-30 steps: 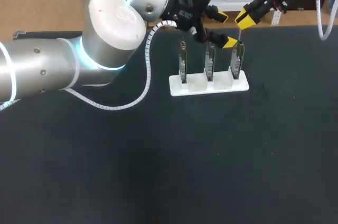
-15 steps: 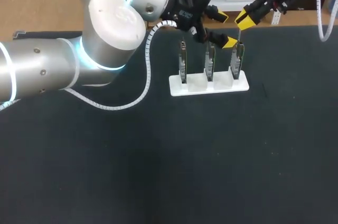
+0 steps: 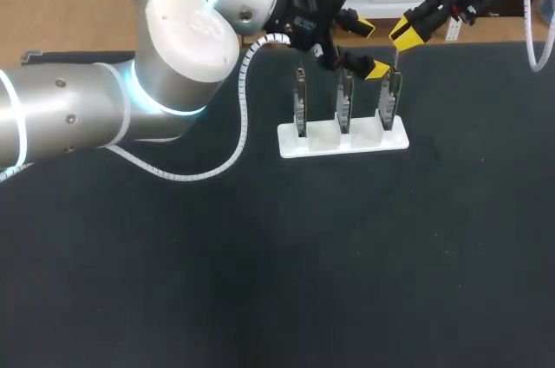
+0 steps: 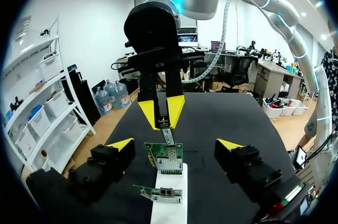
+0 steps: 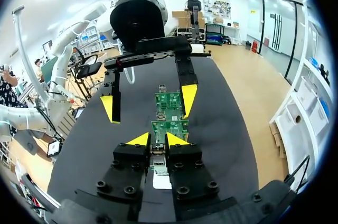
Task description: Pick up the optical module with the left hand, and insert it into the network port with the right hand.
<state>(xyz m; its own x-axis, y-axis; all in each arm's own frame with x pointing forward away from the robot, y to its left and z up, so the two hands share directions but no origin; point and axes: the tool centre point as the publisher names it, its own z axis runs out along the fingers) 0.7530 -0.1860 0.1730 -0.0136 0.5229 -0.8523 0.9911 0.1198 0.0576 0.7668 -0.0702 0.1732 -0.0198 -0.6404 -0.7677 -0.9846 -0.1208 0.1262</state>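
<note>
One slim silver optical module [image 4: 168, 135] stands with its long axis vertical, lower end pointing down at the green circuit board [image 4: 166, 158] just under the right gripper [image 3: 405, 34], whose yellow fingers sit narrow, pinching it. Facing it, the left gripper [image 3: 370, 49] is spread wide, that board between its fingers, apart from both. Head view counts three boards on one white slotted base [image 3: 342, 141]; the left wrist view shows two, yet shows the module plainly
</note>
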